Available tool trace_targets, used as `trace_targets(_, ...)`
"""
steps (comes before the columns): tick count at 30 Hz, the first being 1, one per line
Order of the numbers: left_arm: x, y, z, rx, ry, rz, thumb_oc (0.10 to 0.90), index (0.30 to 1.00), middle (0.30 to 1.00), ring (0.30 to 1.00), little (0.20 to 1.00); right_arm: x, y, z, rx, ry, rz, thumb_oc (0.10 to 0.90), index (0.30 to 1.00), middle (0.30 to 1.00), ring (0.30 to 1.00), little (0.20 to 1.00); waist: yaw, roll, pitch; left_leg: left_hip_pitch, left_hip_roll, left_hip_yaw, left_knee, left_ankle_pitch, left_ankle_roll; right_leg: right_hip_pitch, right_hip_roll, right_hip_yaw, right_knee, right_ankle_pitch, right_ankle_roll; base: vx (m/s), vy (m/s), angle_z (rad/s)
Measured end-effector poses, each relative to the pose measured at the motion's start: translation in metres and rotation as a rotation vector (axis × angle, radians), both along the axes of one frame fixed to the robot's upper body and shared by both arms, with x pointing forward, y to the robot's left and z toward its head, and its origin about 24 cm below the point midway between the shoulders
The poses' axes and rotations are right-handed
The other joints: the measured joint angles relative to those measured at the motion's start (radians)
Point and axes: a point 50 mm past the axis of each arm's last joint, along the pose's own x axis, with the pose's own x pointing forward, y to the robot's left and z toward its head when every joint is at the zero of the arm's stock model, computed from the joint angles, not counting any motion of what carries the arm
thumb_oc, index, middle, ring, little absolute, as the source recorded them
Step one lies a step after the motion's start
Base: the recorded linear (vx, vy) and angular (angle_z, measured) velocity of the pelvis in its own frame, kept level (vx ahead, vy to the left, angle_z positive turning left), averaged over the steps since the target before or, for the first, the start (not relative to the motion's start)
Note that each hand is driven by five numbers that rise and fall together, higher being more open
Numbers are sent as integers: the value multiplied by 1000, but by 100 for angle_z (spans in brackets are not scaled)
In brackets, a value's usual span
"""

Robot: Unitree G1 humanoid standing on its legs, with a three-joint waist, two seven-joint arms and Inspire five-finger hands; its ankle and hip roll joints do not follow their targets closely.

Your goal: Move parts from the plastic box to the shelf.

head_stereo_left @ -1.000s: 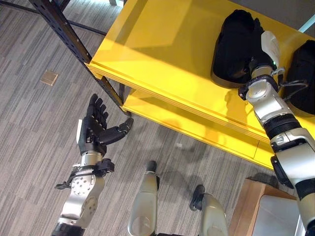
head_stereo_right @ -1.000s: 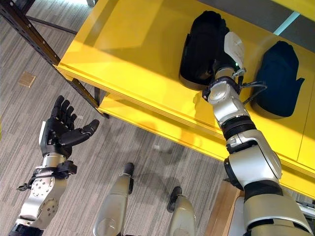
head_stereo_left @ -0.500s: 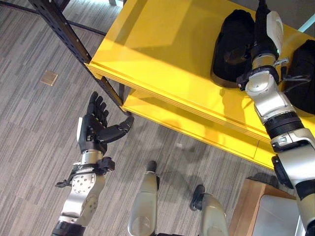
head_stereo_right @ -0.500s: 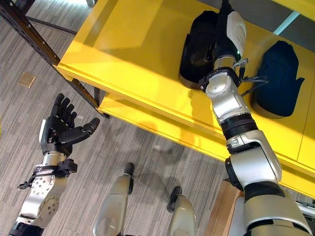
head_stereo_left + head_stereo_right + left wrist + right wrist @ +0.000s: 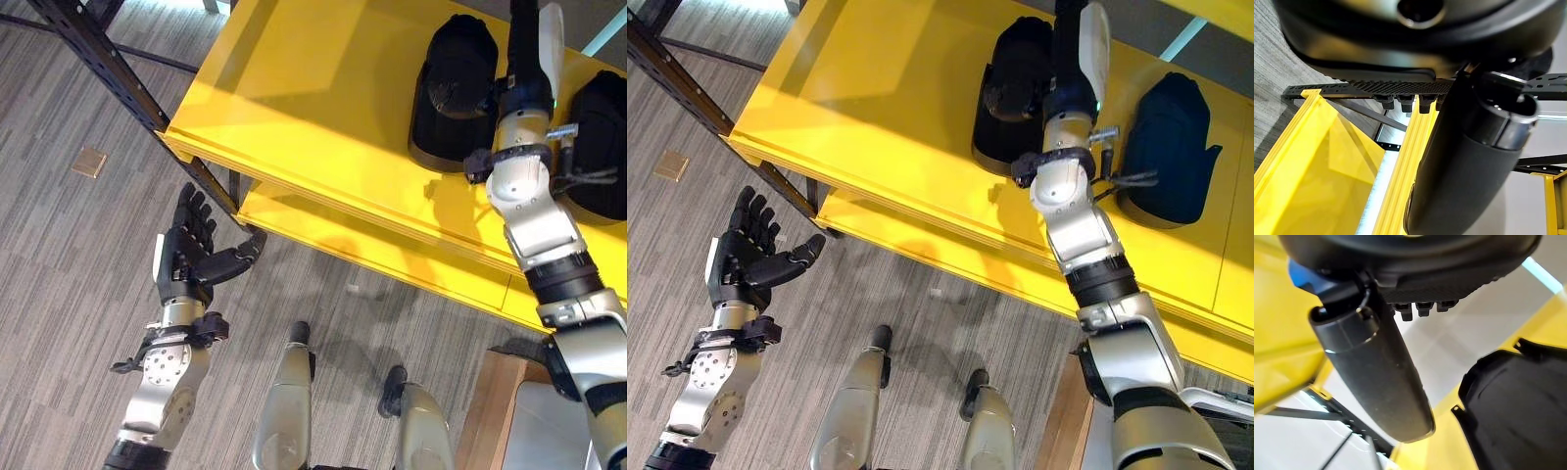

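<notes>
yellow shelf (image 5: 323, 108), two black parts (image 5: 451, 93) (image 5: 600, 147), left robot hand (image 5: 186, 259) spread empty, right robot hand (image 5: 524, 59) fingers straight

Two black parts on shelf (image 5: 323, 117) top deck: left part (image 5: 451, 93), right part (image 5: 1166, 147) well apart. Right hand (image 5: 524, 49) between them, above deck. Left hand (image 5: 191, 255) over floor (image 5: 59, 264), before shelf corner. Lower deck under top.

Yellow shelf (image 5: 323, 108) carries two black parts (image 5: 449, 93) (image 5: 1171, 147), side by side, apart.
</notes>
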Motion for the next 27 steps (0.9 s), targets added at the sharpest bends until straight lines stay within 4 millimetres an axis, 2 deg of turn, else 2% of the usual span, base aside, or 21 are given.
trace_targets(3, 0, -1, -3, -7, 19, 2, 900, 1000, 1000, 1000, 1000, -18, -3, -19, 42, -2, 62, 900, 1000, 1000, 1000, 1000, -13, -1, 0, 1, 1, 2, -1, 0, 1, 0, 1, 1, -2, 0, 0, -18, -40, -1)
trace_targets(5, -2, -2, -7, -19, 40, 6, 900, 1000, 1000, 1000, 1000, -41, -10, -42, 89, 6, 118, 900, 1000, 1000, 1000, 1000, -18, -2, 0, 9, 3, 7, -8, -1, 1, 7, 6, 5, -9, 1, 0, -4, -51, -5)
trace_targets(9, -9, -2, -19, -43, 84, 16, 900, 1000, 1000, 1000, 1000, -64, -18, -84, 209, 119, 201, 900, 1000, 1000, 1000, 1000, -49, -7, 0, 50, 18, 22, -32, -1, 0, 39, 23, 18, -43, 14, 2, 11, -56, -15)
trace_targets(11, -12, -1, -24, -41, 108, 11, 900, 1000, 1000, 1000, 1000, -73, -26, -104, 263, 192, 228, 900, 1000, 1000, 1000, 1000, -80, -9, 0, 66, 30, 32, -48, -2, 3, 49, 30, 25, -56, 19, 4, 32, -71, -15)
trace_targets(13, -14, -2, -26, -42, 116, -1, 900, 1000, 1000, 1000, 1000, -88, -32, -119, 355, 229, 273, 900, 1000, 1000, 1000, 1000, -93, -14, -3, 91, 45, 38, -78, 6, -6, 65, 43, 29, -89, 36, -1, 24, -71, -20)
trace_targets(15, -17, 1, -29, -55, 128, 3, 900, 1000, 1000, 1000, 1000, -111, -41, -140, 400, 295, 296, 900, 1000, 1000, 1000, 1000, -101, -23, -8, 142, 63, 56, -132, 27, -21, 103, 63, 39, -143, 58, -4, 26, -60, -28)
trace_targets(17, -21, 6, -32, -54, 139, 15, 900, 1000, 1000, 1000, 1000, -123, -48, -152, 416, 340, 288, 900, 1000, 1000, 1000, 1000, -143, -34, -16, 178, 77, 62, -169, 36, -30, 134, 78, 41, -177, 68, -4, 42, -57, -16)
trace_targets(21, -28, 10, -35, -11, 152, 11, 900, 1000, 1000, 1000, 1000, -144, -64, -164, 426, 388, 253, 900, 1000, 1000, 1000, 1000, -181, -47, -79, 238, 107, 85, -253, 62, -49, 161, 106, 53, -230, 86, -19, 28, -70, -21)
trace_targets(22, -28, 9, -35, -8, 152, 3, 900, 1000, 1000, 1000, 1000, -144, -66, -163, 430, 381, 249, 900, 1000, 1000, 1000, 1000, -184, -45, -86, 241, 111, 88, -259, 63, -52, 164, 109, 57, -231, 86, -19, 27, -67, -13)
trace_targets(23, -28, 7, -36, -11, 150, -13, 900, 1000, 1000, 1000, 1000, -146, -69, -163, 446, 372, 252, 900, 1000, 1000, 1000, 1000, -203, -40, -99, 264, 119, 93, -270, 69, -59, 178, 117, 57, -243, 89, -24, 15, -49, -13)
trace_targets(27, -35, -1, -48, -60, 181, -26, 900, 1000, 1000, 1000, 1000, -151, -68, -169, 458, 394, 273, 900, 1000, 1000, 1000, 1000, -217, -22, -191, 320, 140, 111, -343, 89, -73, 203, 138, 64, -272, 93, -30, 22, -50, -12)
